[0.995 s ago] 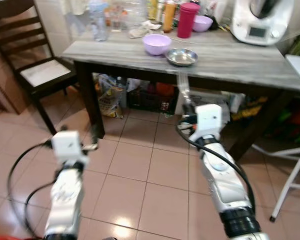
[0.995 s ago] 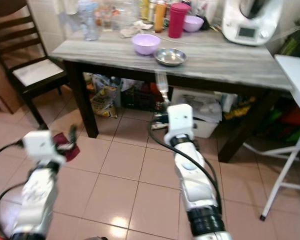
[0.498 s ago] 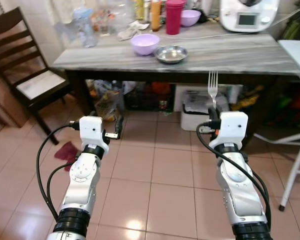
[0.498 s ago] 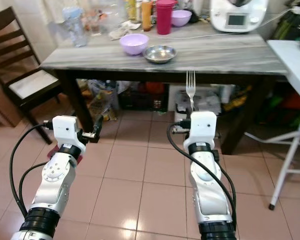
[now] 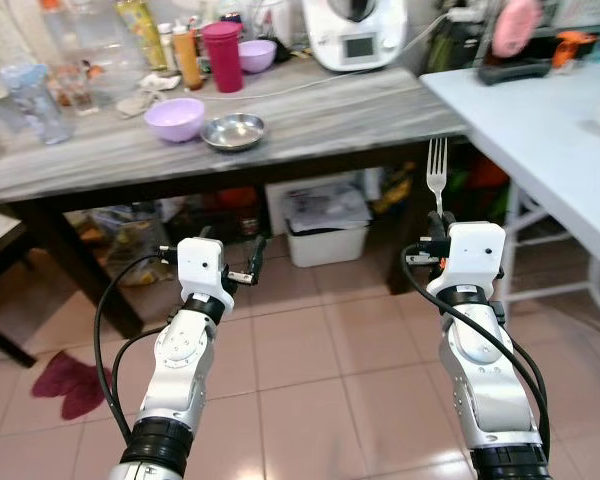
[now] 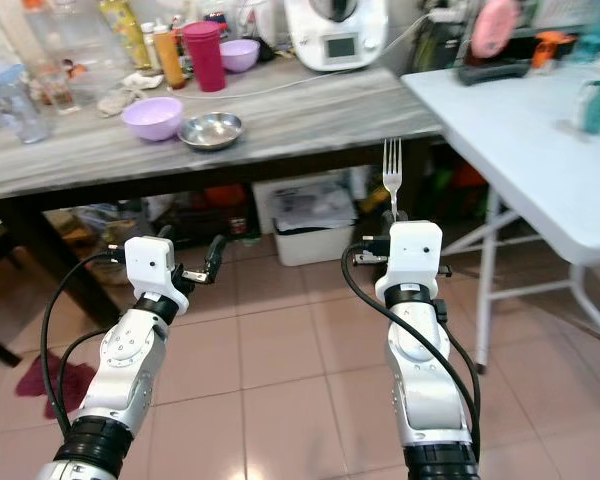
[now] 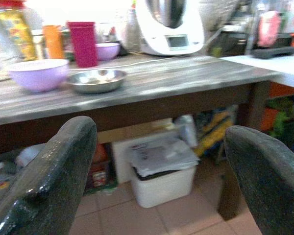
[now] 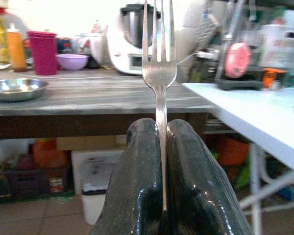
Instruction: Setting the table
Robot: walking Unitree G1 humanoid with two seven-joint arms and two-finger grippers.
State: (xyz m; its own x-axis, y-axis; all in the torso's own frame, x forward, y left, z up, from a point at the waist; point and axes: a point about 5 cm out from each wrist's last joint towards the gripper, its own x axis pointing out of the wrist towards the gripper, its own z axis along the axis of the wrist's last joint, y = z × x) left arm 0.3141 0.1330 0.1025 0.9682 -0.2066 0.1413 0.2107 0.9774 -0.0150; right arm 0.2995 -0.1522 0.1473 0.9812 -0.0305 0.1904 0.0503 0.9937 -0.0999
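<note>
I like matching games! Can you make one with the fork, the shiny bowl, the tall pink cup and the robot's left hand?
Things:
1. fork
2. steel bowl
3. pink cup
4. left hand

Places or states:
A. open, holding nothing
B. at the back of the wooden table, by the bottles
C. pinched upright in the right hand
D. right beside the light purple bowl

Pairs: 1-C, 2-D, 3-B, 4-A

Bright even light, soft blur, floor glare
</note>
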